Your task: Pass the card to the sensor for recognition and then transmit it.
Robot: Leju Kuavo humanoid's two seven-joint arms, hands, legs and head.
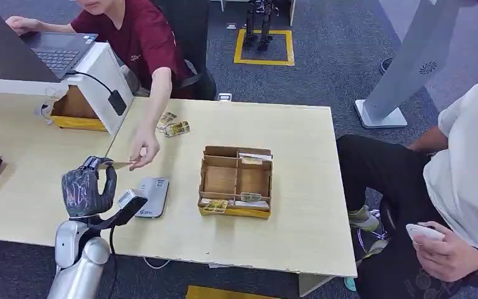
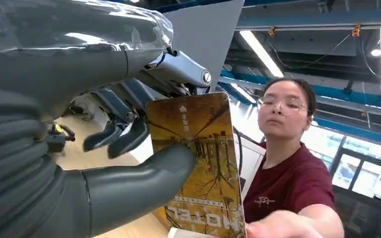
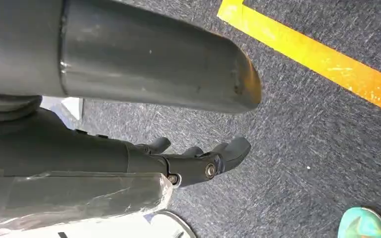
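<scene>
My left hand is raised over the table's left part and pinches a yellow hotel card between thumb and fingers. In the left wrist view the card stands against my thumb, with the darker fingers behind it. A person in a dark red shirt reaches across, and their hand grips the card's far end. The grey card sensor lies flat on the table just right of my hand. My right hand hangs over the carpet and holds nothing, its fingers loosely apart.
A cardboard organiser box with cards in its compartments stands mid-table. Loose cards lie near the far edge. A white stand with a laptop is at the back left. A second person sits at the right holding a small white device.
</scene>
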